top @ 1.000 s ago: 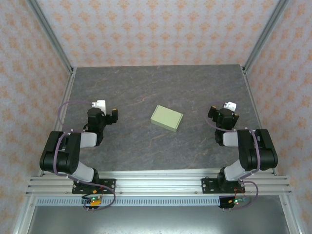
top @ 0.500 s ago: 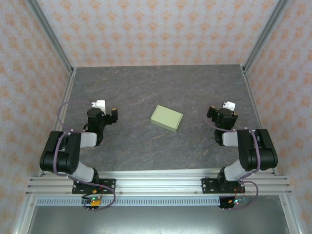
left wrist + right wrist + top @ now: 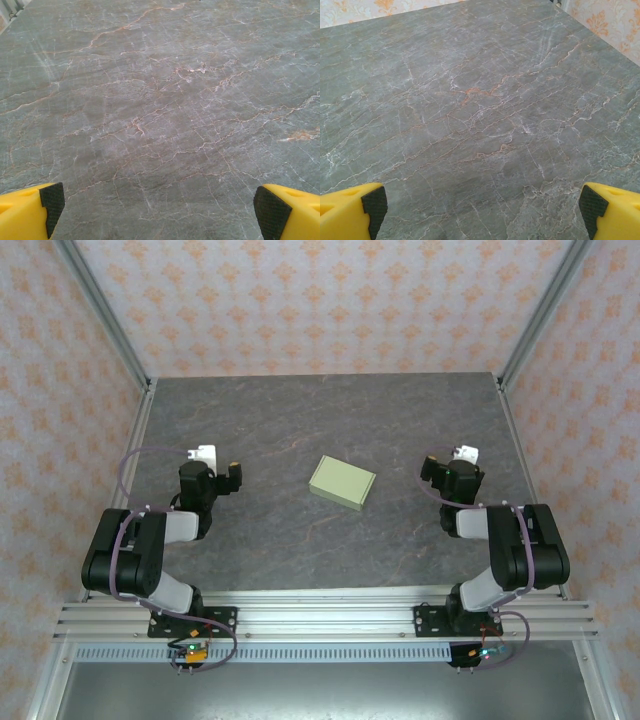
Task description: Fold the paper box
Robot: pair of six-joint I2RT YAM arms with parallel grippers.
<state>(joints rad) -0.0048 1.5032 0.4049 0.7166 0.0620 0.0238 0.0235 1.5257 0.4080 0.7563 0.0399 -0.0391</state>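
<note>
Now, paper box (image 3: 342, 483): flat on table (image 3: 300, 420), between the pincers, well apart from both;
left pincer (image 3: 161, 209): jaws spread wide, grips nothing;
right pincer (image 3: 483, 209): jaws spread wide, grips nothing

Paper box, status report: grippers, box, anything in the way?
Left gripper open, empty. Right gripper open, empty. Paper box flat on table, clear of both. Nothing blocking.

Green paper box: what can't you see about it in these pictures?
- Top view: the pale green flat card box is too small to show its flaps or seams.
- Top view: its underside is hidden against the grey marbled table.
</note>
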